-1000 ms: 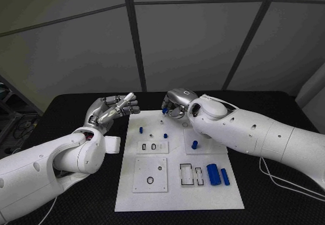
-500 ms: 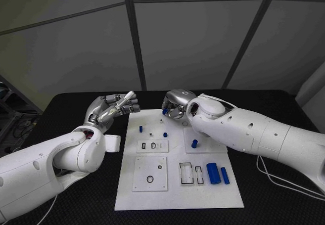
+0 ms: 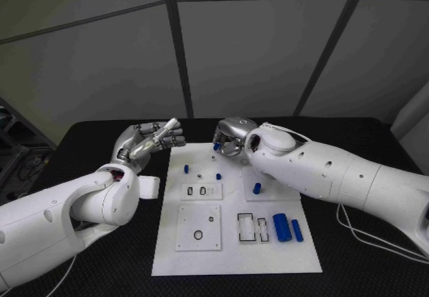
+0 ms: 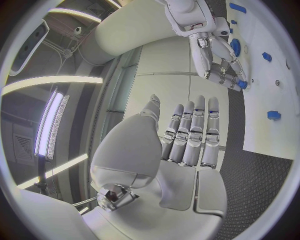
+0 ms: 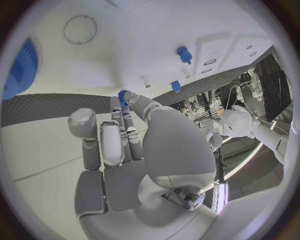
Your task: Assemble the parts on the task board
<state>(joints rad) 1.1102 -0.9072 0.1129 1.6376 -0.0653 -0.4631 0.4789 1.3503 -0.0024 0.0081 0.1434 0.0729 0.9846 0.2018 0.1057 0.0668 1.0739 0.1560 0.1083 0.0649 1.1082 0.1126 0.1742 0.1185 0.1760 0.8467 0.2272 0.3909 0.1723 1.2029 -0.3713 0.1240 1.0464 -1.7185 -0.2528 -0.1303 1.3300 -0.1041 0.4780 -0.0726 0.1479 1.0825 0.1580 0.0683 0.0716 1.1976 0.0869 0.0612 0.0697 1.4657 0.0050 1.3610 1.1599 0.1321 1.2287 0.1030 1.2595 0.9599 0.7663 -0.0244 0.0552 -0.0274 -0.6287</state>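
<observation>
Head view, nearest items first:

- Task board (image 3: pixel 237 255) — white plate lying flat on the black table (image 3: pixel 369 260), long side running away from the robot.
- Two blue cylinders (image 3: pixel 287 228) — lying side by side on the near right part of the board, just beside black-outlined rectangular slots (image 3: pixel 245 228).
- Black ring (image 3: pixel 198 235) — on the near left sub-plate.
- Blue peg (image 3: pixel 256 187) — standing upright on the middle right sub-plate.
- Two small blue pegs (image 3: pixel 187 169) — standing apart near the far end of the board.
- Left hand (image 3: pixel 150 141) — raised beside the far left corner of the board, fingers straight and close together, holding nothing.
- Right hand (image 3: pixel 231 140) — over the far edge of the board, fingertips pinching a small blue part (image 3: pixel 218 146); the right wrist view shows this part (image 5: pixel 122 96) at the fingertips, just above the white plate.
</observation>
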